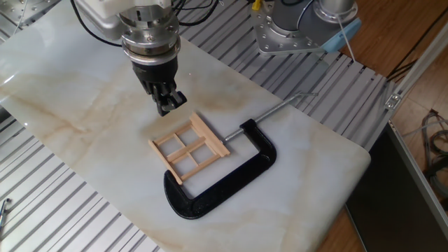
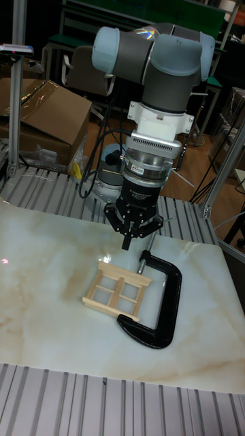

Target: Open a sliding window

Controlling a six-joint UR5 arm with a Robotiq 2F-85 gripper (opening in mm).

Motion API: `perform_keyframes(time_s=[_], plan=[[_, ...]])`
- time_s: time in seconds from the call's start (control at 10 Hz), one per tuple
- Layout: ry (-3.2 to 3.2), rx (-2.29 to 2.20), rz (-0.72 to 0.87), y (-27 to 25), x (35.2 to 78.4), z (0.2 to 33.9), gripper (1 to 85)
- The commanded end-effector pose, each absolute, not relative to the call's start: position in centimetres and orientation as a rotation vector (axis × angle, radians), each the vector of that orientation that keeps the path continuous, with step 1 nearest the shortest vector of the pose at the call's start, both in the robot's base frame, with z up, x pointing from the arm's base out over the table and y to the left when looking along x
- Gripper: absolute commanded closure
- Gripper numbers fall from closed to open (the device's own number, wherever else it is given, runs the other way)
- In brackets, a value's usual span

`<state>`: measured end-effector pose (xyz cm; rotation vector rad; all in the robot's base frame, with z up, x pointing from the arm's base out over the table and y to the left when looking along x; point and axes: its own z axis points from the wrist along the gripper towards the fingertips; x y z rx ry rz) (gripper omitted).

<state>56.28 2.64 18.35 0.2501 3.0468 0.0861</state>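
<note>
The sliding window [image 1: 187, 148] is a small pale-wood frame with four panes, lying flat on the marble slab [image 1: 70, 105]. It sits between the jaws of a black C-clamp [image 1: 238, 171]. My gripper [image 1: 169, 104] points down well above and behind the window's far left corner, not touching it. Its fingers are together with nothing between them. In the tall fixed view the gripper [image 2: 127, 242] hangs over the slab just beyond the window [image 2: 116, 291], near the clamp's [image 2: 167, 293] screw end.
The clamp's silver screw rod [image 1: 280, 108] reaches toward the slab's back right edge. Ribbed metal table surface [image 1: 63, 210] surrounds the slab. The arm's base [image 1: 294, 28] stands at the back. Cardboard boxes [image 2: 41, 116] lie behind the table.
</note>
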Motion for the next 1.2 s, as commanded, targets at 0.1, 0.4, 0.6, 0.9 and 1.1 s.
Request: perform_keyframes(time_s=[0.1,0.4,0.6,0.9,1.1], plan=[[2.999,0.27,0.127,4.0,56.2,17.5,85.0],[2.914,0.25,0.191,4.8,56.3,15.8,85.0],[2.886,0.252,0.236,5.4,56.0,15.2,85.0],[2.855,0.279,0.239,6.3,55.4,14.0,85.0],[2.87,0.251,0.159,5.2,54.9,13.5,85.0]])
